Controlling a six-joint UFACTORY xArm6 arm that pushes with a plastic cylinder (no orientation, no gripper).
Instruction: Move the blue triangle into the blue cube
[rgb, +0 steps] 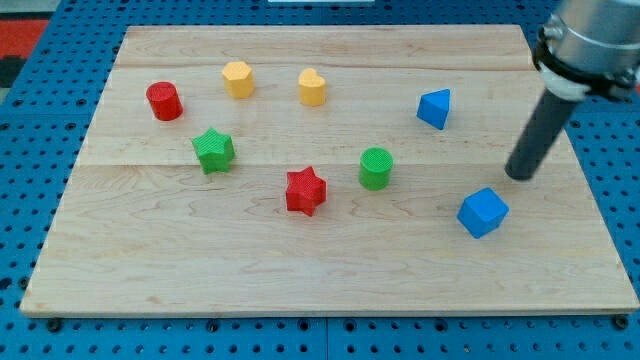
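Note:
The blue triangle (434, 107) sits on the wooden board (200, 260) at the upper right. The blue cube (483, 212) sits lower right, below and slightly right of the triangle. My tip (518, 175) rests on the board to the right of both, above and right of the cube and below and right of the triangle. It touches neither block. The dark rod rises from it toward the view's upper right corner.
A red cylinder (164, 101), a yellow hexagon (238, 79) and a yellow heart (312, 87) stand along the top. A green star (213, 150), a red star (306, 191) and a green cylinder (376, 168) stand mid-board. Blue pegboard surrounds the board.

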